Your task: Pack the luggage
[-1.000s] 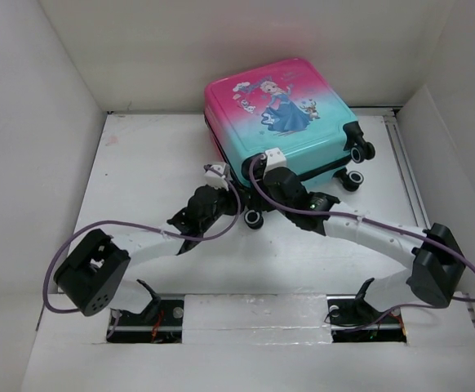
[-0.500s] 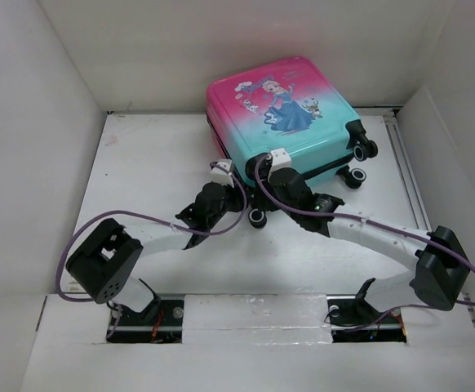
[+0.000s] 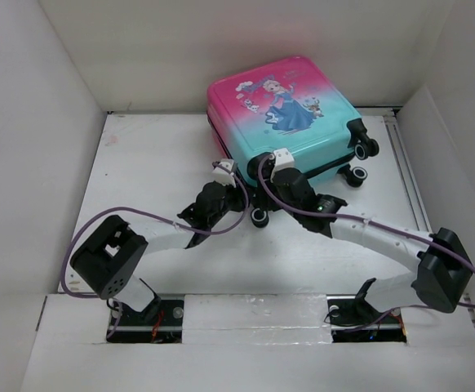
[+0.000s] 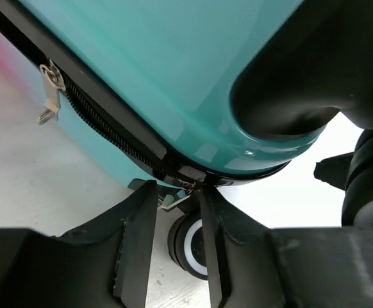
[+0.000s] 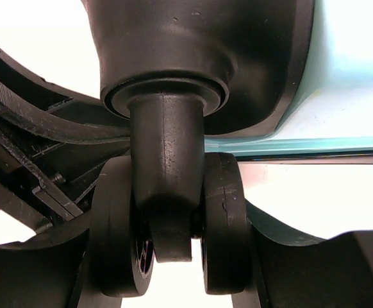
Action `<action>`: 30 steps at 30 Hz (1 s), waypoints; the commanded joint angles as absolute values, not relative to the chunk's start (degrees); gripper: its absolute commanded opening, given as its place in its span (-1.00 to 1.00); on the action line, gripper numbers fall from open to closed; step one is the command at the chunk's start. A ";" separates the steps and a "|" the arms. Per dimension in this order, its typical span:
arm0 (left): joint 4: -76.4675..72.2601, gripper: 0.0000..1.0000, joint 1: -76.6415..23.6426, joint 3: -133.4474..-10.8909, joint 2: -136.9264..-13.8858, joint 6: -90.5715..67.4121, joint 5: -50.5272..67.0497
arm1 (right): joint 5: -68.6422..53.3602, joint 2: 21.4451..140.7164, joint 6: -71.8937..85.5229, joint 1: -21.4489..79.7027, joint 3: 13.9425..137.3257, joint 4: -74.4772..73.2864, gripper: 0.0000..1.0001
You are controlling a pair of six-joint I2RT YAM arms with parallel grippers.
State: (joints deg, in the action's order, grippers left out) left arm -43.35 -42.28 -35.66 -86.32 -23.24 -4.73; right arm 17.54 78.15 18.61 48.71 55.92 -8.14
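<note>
Clamps a wheel [image 5: 225, 218] between right gripper [image 5: 174, 256] fingers. Brackets the zipper pull [image 4: 168, 204] with left gripper [image 4: 174, 191] fingers, narrowly parted; grip unclear. Has luggage [image 3: 286, 106] shut, print up, at table's [image 3: 156, 163] far middle.

Luggage [image 3: 290, 122]: shell pink-to-teal gradient, cartoon princess print, blue dress. Zip trim [image 4: 109, 131] just above left jaws: blk; pull tab [image 4: 47, 96] silver-grey. Wheel [image 4: 190, 247] beyond left jaws: blk w/ white ring. Twin wheels [image 5: 113, 224] betw. right jaws: blk. Jaws: blk. Counter [image 3: 156, 163]: white. Cables [image 3: 68, 251]: purple.
</note>
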 commanded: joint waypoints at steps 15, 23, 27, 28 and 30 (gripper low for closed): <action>-41.40 -1.00 -39.38 -34.82 -84.12 -21.52 -16.17 | 14.41 63.90 19.07 48.25 50.02 4.31 -1.00; -34.91 -1.00 -38.06 -33.83 -79.54 -22.06 -23.90 | 13.10 58.81 17.75 48.87 46.85 0.88 -1.00; -31.30 -1.00 -36.75 -35.32 -79.88 -24.06 -27.68 | 12.40 57.57 17.05 50.71 46.23 0.18 -1.00; -28.68 -1.00 -35.96 -36.03 -79.89 -25.13 -27.69 | 12.39 57.57 17.05 50.71 46.23 0.18 -1.00; -26.38 -1.00 -33.42 -37.09 -80.68 -27.50 -28.30 | 11.60 58.26 17.05 52.28 46.84 0.18 -1.00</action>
